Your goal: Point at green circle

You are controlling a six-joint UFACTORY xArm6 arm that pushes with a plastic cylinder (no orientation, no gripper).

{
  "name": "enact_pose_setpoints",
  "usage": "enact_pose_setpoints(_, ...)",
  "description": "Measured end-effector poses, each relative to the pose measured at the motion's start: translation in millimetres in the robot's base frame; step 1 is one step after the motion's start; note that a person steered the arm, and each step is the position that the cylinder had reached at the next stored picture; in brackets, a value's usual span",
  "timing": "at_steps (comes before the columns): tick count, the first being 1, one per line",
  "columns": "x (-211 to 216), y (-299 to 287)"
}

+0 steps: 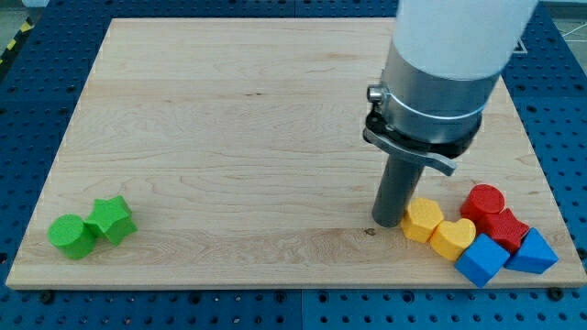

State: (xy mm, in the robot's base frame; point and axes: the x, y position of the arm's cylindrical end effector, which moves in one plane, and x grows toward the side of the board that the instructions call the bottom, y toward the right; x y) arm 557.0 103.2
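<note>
Pincer state first: you have none to read on this arm, only a straight dark rod, so apart or together does not apply. Look for my tip [389,223] in the lower right of the frame, resting on the wooden board [229,119] just beside the left edge of a yellow block [423,220]; you cannot tell from this view whether the two touch.

Nearest the bottom edge, at lower right, you see a blue cube [482,259] and, touching it on the right, a blue block [533,252] that looks wedge-shaped. Just above and left of the cube sits a yellow heart-shaped block [453,236], pressed against the first yellow block. Behind the blue pair lie a red block [503,228] and, above it, a red cylinder [482,199], all six packed close together.

Your target, the green circle [71,236], sits in the lower left of the frame, well apart from my tip with bare board between. A green star-shaped block [111,219] touches it on its upper right.

Farther up, the rod rises into a grey metal collar [431,92] and a white arm housing [463,32] at the upper right. Blue perforated table [37,82] surrounds the board.
</note>
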Motion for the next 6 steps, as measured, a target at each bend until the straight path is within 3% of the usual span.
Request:
enact_pose_setpoints(3, 0.0, 9.8)
enact_pose_setpoints(4, -11.2, -21.5)
enact_pose_setpoints(6, -74.4, -139.0)
